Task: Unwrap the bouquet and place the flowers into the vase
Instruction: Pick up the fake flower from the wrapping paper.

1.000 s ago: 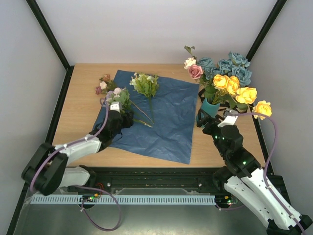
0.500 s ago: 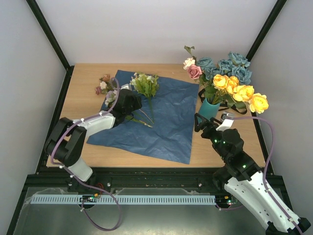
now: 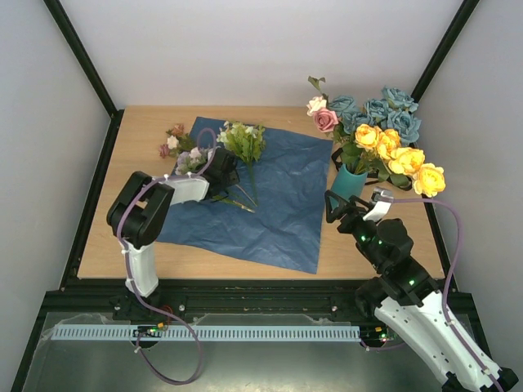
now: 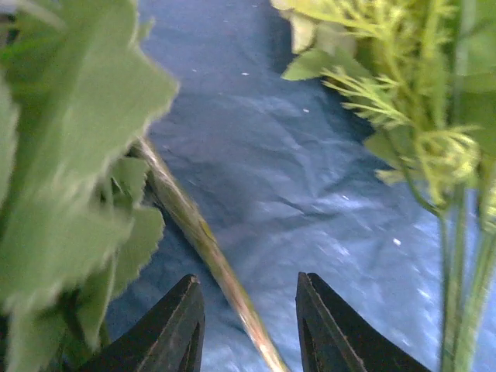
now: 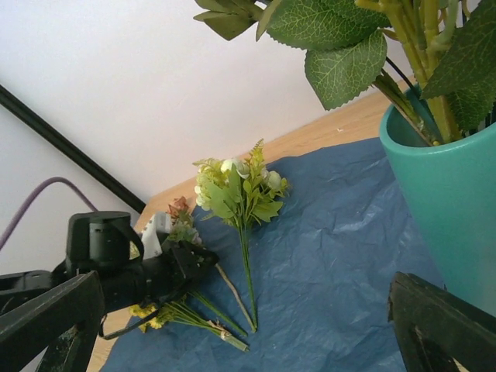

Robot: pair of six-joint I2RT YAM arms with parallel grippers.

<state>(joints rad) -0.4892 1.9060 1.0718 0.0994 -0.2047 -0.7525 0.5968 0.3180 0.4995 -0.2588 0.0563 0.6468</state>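
The teal vase (image 3: 350, 181) (image 5: 449, 194) stands at the right edge of the blue paper (image 3: 278, 196) and holds blue, yellow and pink flowers (image 3: 384, 135). A pale-green bunch (image 3: 243, 140) (image 5: 240, 186) lies on the paper. A pink and rust bunch (image 3: 178, 143) lies at the paper's left edge. My left gripper (image 3: 229, 180) (image 4: 246, 276) hangs low over the loose stems. Its jaws are narrow but apart, and a thin stem (image 4: 182, 209) runs between them with a gap on each side. My right gripper (image 3: 343, 204) (image 5: 246, 283) stands wide open beside the vase, with nothing in it.
The unwrapped paper (image 5: 341, 263) covers the table's middle; bare wood (image 3: 139, 237) shows left of it. A black frame post (image 3: 82, 57) and the white walls close in the table. Leaves (image 4: 70, 155) crowd the left wrist view.
My left arm swung from the paper's left edge up to the loose stems, and its jaws narrowed around a stem. The right gripper pulled back a little from the vase, still wide open.
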